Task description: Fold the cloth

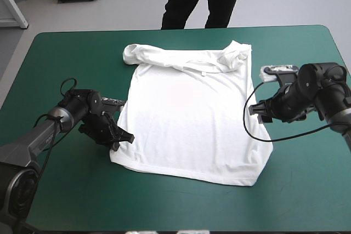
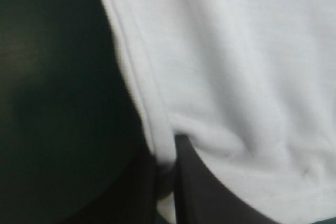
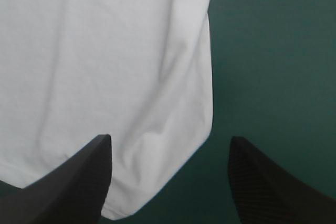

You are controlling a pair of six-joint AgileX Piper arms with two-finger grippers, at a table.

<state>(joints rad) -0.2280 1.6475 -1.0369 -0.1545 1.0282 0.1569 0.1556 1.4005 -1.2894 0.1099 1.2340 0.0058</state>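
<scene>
The white T-shirt (image 1: 192, 119) lies spread flat in the middle of the teal-green table, collar toward the far edge and both sleeves bunched up there. My left gripper (image 1: 122, 138) is low at the shirt's left hem corner, shut on the T-shirt (image 2: 236, 77) with the hem edge pinched between its black fingers (image 2: 210, 187). My right gripper (image 1: 256, 109) hovers at the shirt's right side edge, open. Its black fingers (image 3: 73, 182) stand wide apart over the T-shirt (image 3: 105, 61) edge and hold nothing.
Bare teal-green cover (image 1: 71, 58) lies on the left, on the right and along the near edge.
</scene>
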